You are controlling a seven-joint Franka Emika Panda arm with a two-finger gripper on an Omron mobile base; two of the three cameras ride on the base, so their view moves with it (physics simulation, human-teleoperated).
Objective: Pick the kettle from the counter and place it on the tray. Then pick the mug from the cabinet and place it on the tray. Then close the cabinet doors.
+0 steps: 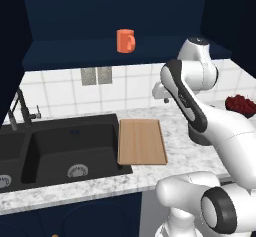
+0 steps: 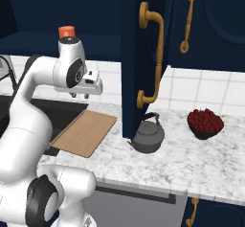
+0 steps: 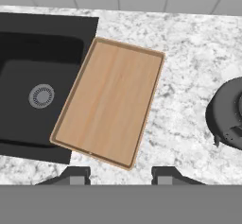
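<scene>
Gripper: our gripper [image 3: 121, 175] hangs above the counter [image 3: 189, 43] over the near edge of the tray [image 3: 111, 100]; its two dark fingertips stand well apart with nothing between them, so we read it as wide and empty.
Kettle: the kettle [image 2: 149, 136] sits on the counter just beside the foot of the open cabinet door [image 2: 143, 58], between the tray and the bowl of red fruit [image 2: 205, 122].
Direction to kettle: in the hand view the kettle lies off to the right of our fingertips, past the tray's right long edge, partly cut by the frame. We judge the coming move to be a sideways shift that way, then a descent.
Kettle heading: its upright black handle arches over the lid; the spout seems to point toward the tray, though we cannot be sure.
Tray: bare, its long axis running from the counter's front edge toward the tiled wall, one long edge against the sink [image 1: 55, 146].
Mug: the mug [image 1: 125, 40] stands on the cabinet shelf [image 1: 75, 51], handle to the right.
</scene>
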